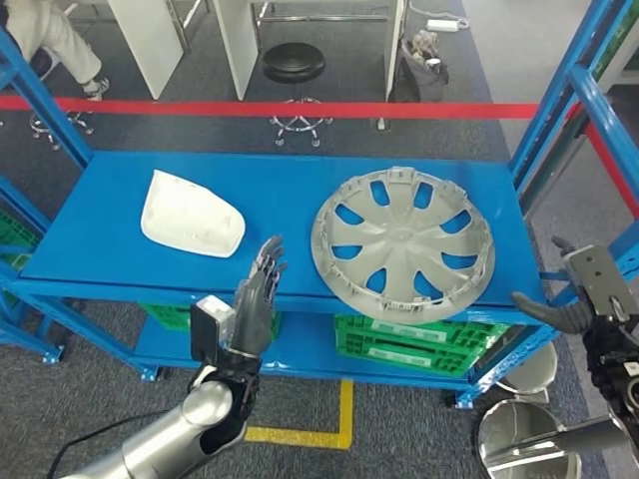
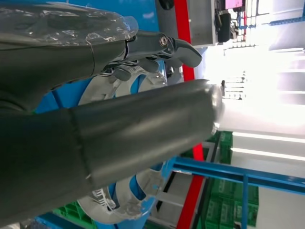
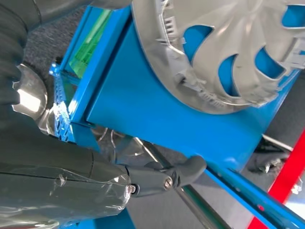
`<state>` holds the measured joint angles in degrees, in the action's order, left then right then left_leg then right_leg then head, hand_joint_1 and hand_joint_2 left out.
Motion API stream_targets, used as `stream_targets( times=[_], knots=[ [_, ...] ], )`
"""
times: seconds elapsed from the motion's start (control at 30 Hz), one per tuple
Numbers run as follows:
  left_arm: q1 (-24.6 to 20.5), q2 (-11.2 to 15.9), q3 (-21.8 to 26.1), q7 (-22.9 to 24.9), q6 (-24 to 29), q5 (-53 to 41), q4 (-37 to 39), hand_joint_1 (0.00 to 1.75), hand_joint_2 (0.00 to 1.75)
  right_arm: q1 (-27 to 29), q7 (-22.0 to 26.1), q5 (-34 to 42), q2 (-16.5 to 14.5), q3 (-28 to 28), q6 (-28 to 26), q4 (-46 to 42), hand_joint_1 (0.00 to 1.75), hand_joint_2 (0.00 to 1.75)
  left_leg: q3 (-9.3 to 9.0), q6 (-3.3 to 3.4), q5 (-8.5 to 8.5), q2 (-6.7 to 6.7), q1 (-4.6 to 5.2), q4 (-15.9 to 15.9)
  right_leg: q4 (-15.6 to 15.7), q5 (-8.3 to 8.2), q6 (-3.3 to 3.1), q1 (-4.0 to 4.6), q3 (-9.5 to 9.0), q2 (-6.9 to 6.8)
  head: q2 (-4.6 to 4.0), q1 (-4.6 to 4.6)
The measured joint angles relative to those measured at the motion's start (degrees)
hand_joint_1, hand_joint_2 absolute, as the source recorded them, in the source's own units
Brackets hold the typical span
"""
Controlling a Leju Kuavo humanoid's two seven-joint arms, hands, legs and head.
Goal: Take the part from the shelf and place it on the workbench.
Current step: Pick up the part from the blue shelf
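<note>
A round silver wheel cover [image 1: 403, 242] lies flat on the blue shelf [image 1: 279, 205], toward its right end. The wheel cover [image 3: 223, 52] is close ahead in the right wrist view and the wheel cover [image 2: 122, 200] shows behind the fingers in the left wrist view. My left hand [image 1: 259, 294] is raised at the shelf's front edge, left of the cover, fingers straight and apart, holding nothing. My right hand [image 1: 561, 304] hovers just off the shelf's right front corner, fingers spread, empty. A white moulded part [image 1: 191, 215] rests on the shelf's left half.
Green crates [image 1: 418, 344] fill the lower shelf. Blue uprights [image 1: 561, 110] frame the rack on both sides. Round metal bins [image 1: 520, 434] stand on the floor at right. A red barrier tape [image 1: 302, 108], a black stool [image 1: 294, 65] and a seated person [image 1: 53, 45] are beyond.
</note>
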<state>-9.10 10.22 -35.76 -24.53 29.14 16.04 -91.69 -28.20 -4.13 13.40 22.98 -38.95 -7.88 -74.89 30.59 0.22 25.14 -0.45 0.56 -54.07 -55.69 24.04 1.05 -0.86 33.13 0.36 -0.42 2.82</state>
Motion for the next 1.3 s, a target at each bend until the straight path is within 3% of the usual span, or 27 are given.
stream_targets(
  times=[0.27,0.43,0.77,0.9,1.3],
  knots=[
    [0.2,0.2,0.0,-0.3,1.0,0.0,-0.3,0.00,0.00,0.0,0.7,0.9,-0.6,-2.0,0.4,0.0,0.00,1.75,-0.34,-0.01,0.11,0.02,-0.23,0.8,0.1,0.08,-0.70,0.29,-0.02,0.10,0.00,0.48],
    [0.4,0.3,0.0,-0.7,0.5,-0.1,-0.3,0.00,0.00,1.4,0.2,2.3,-1.6,-3.6,2.2,-3.0,0.00,1.75,-0.34,-0.58,-0.03,0.03,-0.39,1.0,0.1,0.01,-1.01,0.46,-0.03,0.06,0.00,0.46],
    [0.1,-0.3,0.0,-1.1,-2.0,0.0,-0.3,0.00,0.00,5.3,-0.6,6.5,-4.6,-9.8,6.8,-8.9,0.00,1.75,-0.33,-0.76,-0.13,0.02,-0.39,1.0,0.1,-0.09,-1.11,0.35,-0.04,0.01,0.00,0.45],
    [-0.3,-0.7,0.0,-1.6,-2.3,0.0,-0.2,0.00,0.00,6.3,-0.4,7.4,-5.6,-12.0,7.5,-10.9,0.00,0.00,-0.32,-0.75,-0.11,0.03,-0.38,1.0,0.2,-0.09,-1.10,0.33,-0.04,0.03,0.00,0.45],
    [-0.6,-1.1,0.0,-2.0,-2.7,0.4,0.3,0.00,0.00,7.4,-0.2,6.4,-6.2,-15.0,4.2,-13.7,0.00,0.00,-0.30,-0.74,-0.05,0.04,-0.37,1.0,0.3,-0.08,-1.08,0.33,-0.06,0.04,0.00,0.44]
  ],
)
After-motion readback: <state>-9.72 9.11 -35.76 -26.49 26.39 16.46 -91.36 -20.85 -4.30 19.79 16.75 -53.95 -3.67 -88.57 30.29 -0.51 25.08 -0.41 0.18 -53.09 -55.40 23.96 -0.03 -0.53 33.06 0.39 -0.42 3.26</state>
